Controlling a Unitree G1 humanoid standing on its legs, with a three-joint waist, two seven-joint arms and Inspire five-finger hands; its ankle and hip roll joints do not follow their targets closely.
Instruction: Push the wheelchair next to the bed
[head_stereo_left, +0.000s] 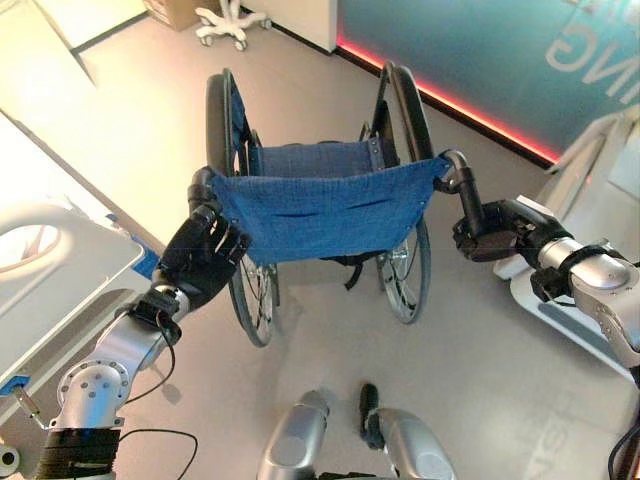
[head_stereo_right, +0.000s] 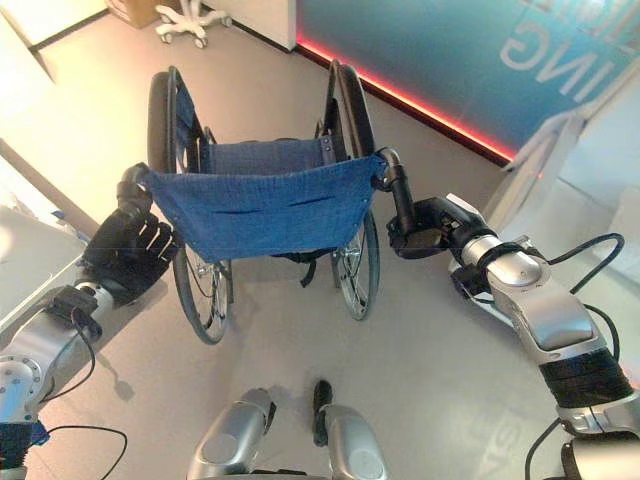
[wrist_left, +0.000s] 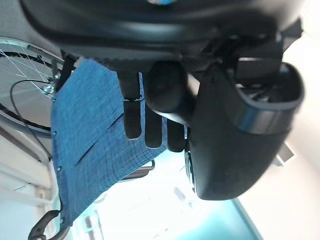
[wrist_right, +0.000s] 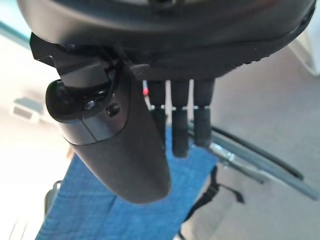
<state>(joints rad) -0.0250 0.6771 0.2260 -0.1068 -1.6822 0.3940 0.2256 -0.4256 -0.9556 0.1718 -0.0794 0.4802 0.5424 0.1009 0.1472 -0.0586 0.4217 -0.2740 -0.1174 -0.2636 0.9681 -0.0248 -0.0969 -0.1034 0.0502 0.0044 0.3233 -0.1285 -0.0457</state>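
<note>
Both robot hands on the wheelchair (head_stereo_left: 325, 195) push handles, bed (head_stereo_left: 60, 290) at left.
Left robot hand (head_stereo_left: 200, 255) and right robot hand (head_stereo_left: 490, 235) curl round the handles; the rigid frame should roll easily, the cloth back gives.

Ahead: wheelchair (head_stereo_left: 320, 200) stands square in front, blue backrest between both hands.
Left side: white bed (head_stereo_left: 50, 270) rail close beside the left hand (head_stereo_left: 200, 255); narrow gap.
Right side: white equipment base (head_stereo_left: 590, 200) near the right hand (head_stereo_left: 490, 232).
Far floor: open grey floor (head_stereo_left: 150, 120), white wheeled stand (head_stereo_left: 232, 22) at far edge.
</note>
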